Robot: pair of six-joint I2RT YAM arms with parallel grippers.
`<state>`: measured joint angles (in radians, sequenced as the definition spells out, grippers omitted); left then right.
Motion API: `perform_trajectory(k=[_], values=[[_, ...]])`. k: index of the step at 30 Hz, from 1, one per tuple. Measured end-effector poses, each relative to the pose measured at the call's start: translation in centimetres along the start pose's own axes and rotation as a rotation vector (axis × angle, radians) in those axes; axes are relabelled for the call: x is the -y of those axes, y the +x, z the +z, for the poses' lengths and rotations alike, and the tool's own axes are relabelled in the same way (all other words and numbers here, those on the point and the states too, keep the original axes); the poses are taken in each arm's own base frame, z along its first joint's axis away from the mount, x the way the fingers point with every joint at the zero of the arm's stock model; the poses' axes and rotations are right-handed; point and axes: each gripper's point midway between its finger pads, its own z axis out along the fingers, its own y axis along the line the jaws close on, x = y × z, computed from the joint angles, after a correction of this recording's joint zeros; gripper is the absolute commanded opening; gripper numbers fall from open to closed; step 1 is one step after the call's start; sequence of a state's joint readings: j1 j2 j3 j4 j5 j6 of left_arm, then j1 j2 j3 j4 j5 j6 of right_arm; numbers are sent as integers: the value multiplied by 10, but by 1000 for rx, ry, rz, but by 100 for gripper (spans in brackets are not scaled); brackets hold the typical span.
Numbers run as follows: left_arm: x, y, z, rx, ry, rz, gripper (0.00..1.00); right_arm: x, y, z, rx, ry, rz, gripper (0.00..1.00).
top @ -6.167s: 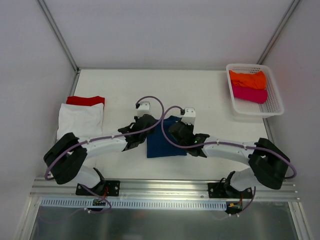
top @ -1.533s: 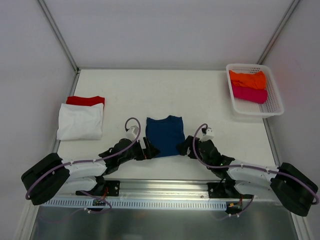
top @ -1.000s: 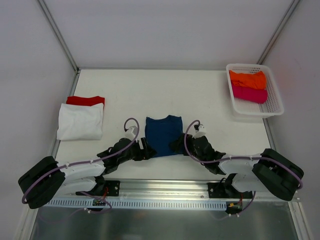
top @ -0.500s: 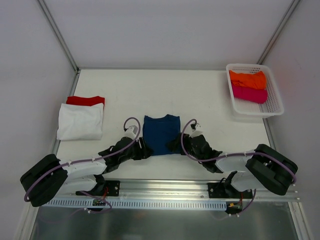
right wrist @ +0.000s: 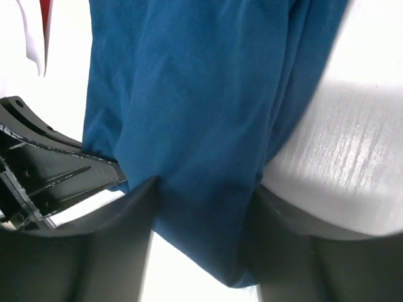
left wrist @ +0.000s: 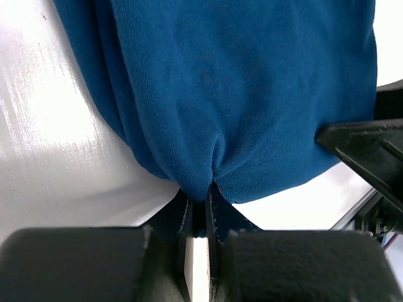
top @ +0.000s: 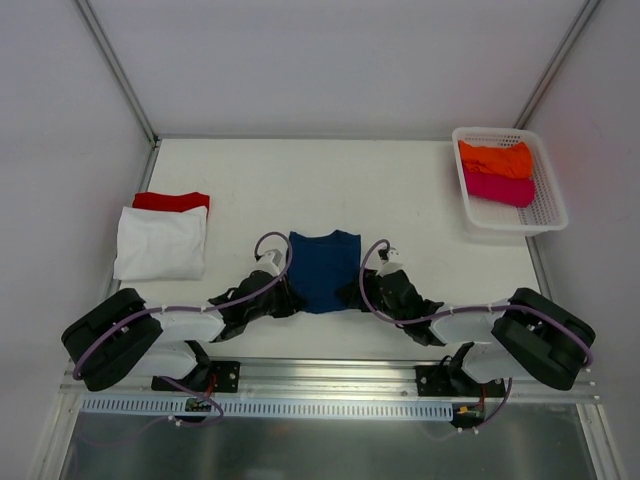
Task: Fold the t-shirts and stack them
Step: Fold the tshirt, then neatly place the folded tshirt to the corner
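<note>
Navy t-shirt (top: 324, 268) lies flat on the table (top: 420, 190), collar away from the arms, and both go for its near hem. Left gripper (left wrist: 200, 204) is pinched tight on the left corner. Right gripper (right wrist: 204, 211) straddles the right corner, fingers apart, no bite yet. Looks like the bottom-to-top fold. Next, the right must clamp, then both lift evenly and carry the hem toward the collar.

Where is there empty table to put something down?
Bare: the far part of the table, from the white shirt across to the basket, and the patch right of the blue shirt. Crowded: the near edge, where the left gripper and right gripper meet that shirt.
</note>
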<state>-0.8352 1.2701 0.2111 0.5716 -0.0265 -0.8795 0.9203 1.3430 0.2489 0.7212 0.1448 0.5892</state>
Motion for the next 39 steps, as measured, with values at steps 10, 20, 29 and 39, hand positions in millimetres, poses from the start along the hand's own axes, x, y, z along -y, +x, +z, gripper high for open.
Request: perform_trajectory(k=[10,20,29,39], values=[[-3,-3,-2,-3,-27,8,0,-2,5,12,-29,16,-20,0],[-8,-42,-33,73,-192,120,0,-55,4,74,-130,-69,-44,0],[4,-99,-80,197,-282,187,0,-134,26,124,-251,-215,-90,0],[-32,-107,-102,184,-436,196,0,-174,48,135,-329,-259,-140,1]])
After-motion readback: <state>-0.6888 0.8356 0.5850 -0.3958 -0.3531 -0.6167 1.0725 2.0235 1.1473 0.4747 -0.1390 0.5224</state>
